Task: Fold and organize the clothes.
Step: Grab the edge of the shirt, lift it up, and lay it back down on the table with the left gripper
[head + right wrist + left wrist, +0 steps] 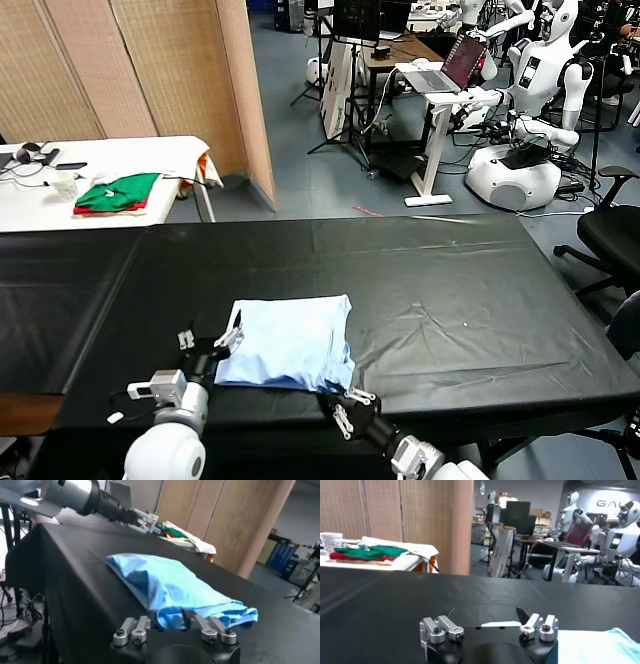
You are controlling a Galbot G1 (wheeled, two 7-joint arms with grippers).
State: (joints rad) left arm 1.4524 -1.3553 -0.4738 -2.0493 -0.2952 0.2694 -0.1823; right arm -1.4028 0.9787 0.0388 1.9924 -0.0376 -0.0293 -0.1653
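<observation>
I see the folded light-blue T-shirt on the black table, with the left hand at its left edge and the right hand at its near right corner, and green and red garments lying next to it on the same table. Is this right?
Not quite. The green and red garments lie on a separate white table farther back, as the head view shows. The T-shirt is on the black table, with the left hand at its left edge and the right hand at its near right corner.

Pale light-blue T-shirt [291, 341], thin fabric, lies folded into a rough rectangle on the black-covered table, near the front edge, left of centre. Top surface mostly flat and smooth, with soft creases. Far edge straight; right edge runs near to far. Near-right corner is bunched and layered, a darker blue fold showing underneath, rumpled toward the table's front edge. From the right wrist view the shirt [170, 587] shows stacked layers at that corner. No lettering visible.
</observation>
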